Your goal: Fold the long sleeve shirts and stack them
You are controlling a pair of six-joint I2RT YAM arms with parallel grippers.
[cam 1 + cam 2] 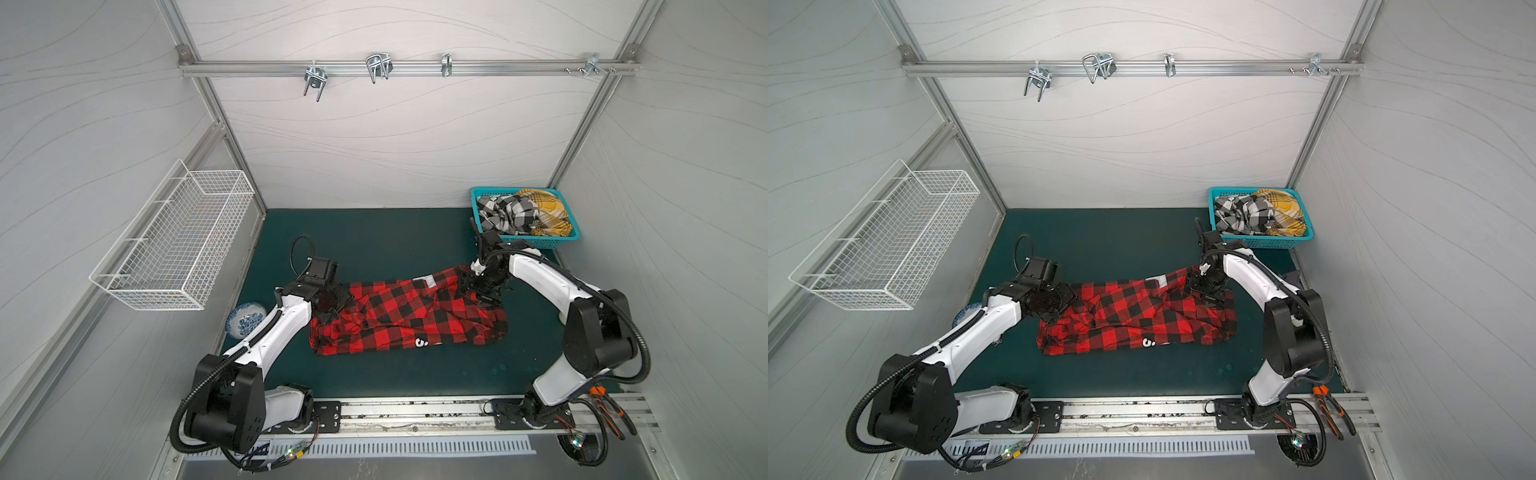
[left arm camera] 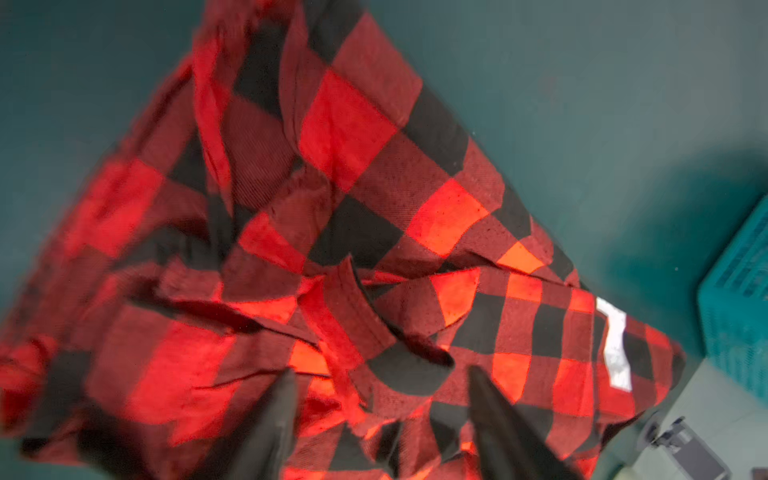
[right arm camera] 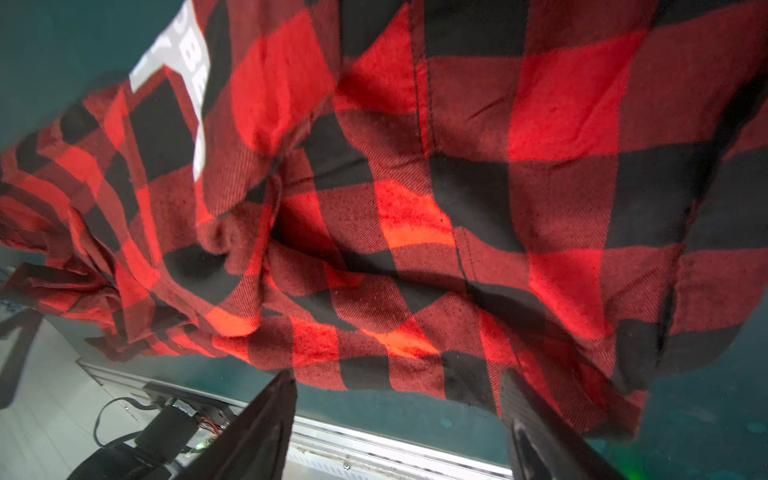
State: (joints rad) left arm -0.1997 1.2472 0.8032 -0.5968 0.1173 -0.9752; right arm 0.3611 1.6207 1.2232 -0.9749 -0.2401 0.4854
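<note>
Left gripper (image 2: 380, 370): my jaws apart above red-and-black shirt (image 1: 409, 316), nine o'clock end
Right gripper (image 3: 395, 373): my jaws apart, two o'clock corner

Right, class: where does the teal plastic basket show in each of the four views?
Top view: teal plastic basket, far right corner of the dark green mat.
Top view: same corner, slightly nearer centre.
Left wrist: cut off at the frame edge, beyond the red-and-black check shirt.
Right wrist: not in it.
Shared landmark: that shirt, in all four.

Even bright light; soft-blurred wrist views
</note>
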